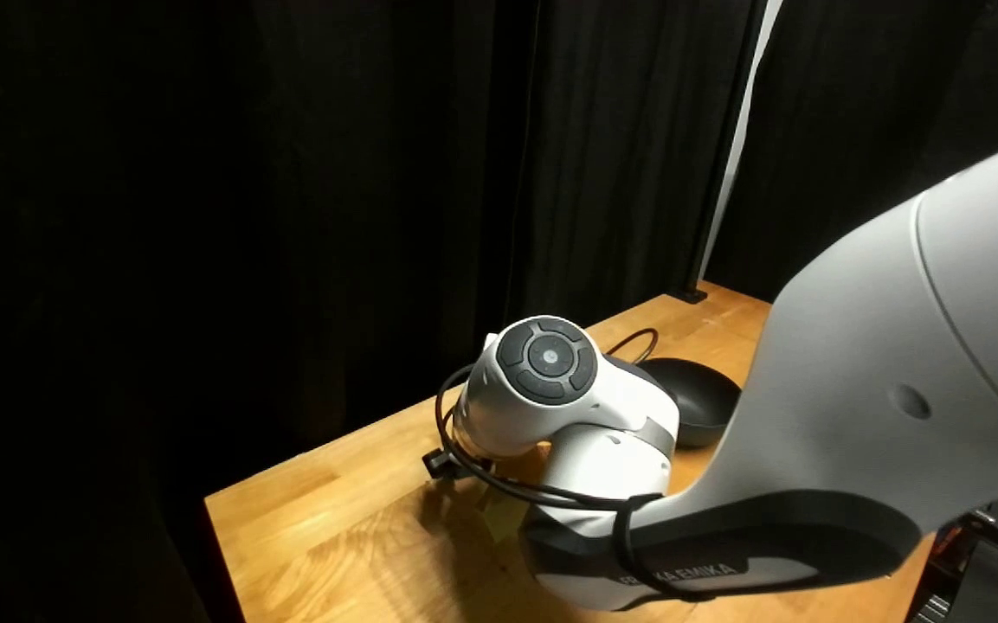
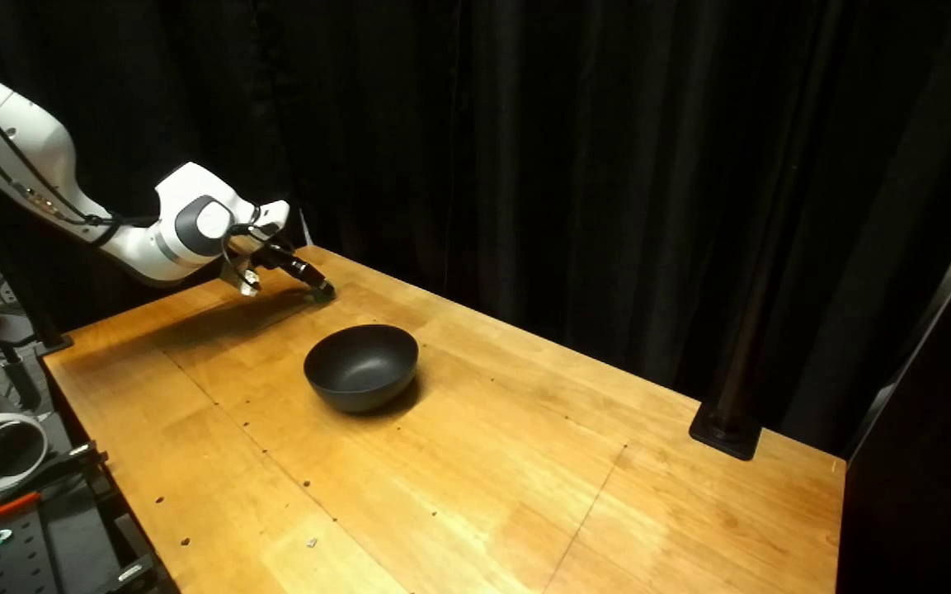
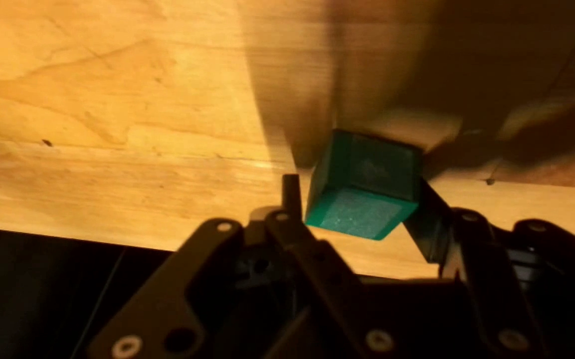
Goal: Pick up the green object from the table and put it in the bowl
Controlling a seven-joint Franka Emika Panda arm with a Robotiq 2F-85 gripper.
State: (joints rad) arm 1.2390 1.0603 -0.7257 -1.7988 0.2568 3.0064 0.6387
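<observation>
Black gripper [image 3: 359, 197], its jaws parted: the green block [image 3: 365, 184] lies between them, a sliver of table [image 3: 117, 99] showing beside one jaw. Apart from the gripper, a dark bowl [image 2: 362, 371] stands upright.

In an exterior view, the arm [image 1: 836, 389] partly hides the bowl [image 1: 701, 402]

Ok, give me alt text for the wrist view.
A green block is between the fingers of the end effector; whether it is gripped is unclear. The wooden table spans the upper part, shadowed at upper right, its edge at lower left.
</observation>
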